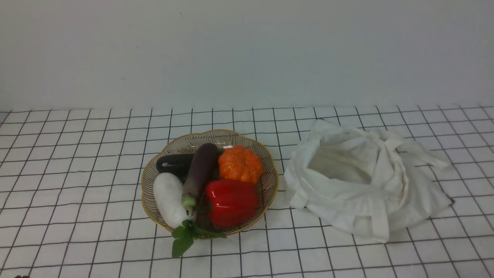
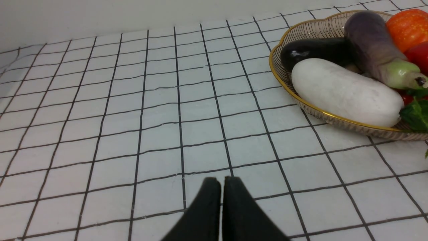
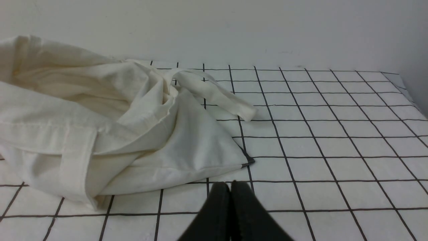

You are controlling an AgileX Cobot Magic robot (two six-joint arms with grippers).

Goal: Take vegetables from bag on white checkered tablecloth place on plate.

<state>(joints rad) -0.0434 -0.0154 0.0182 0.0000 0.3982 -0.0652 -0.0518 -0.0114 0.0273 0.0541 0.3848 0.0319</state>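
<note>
Judging by the layout, the task looks finished: the purple eggplant is seen lying on the plate among other vegetables, while the bag (apparently empty) sags just beside it. Both the left gripper and the right gripper are closed, nothing held.

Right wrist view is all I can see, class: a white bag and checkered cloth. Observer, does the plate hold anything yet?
Observer: Yes. The plate holds five vegetables, and the long purple eggplant lies among them.
Operator: Is anything left inside the bag?
Observer: From the front, the bag gapes open and only white cloth shows inside.
Operator: What is the left claw doing?
Observer: The left claw is shut and empty, over the white checkered tablecloth beside the plate.
Operator: Is the eggplant lying on anything?
Observer: It lies across the black eggplant, beside the white radish.
</note>
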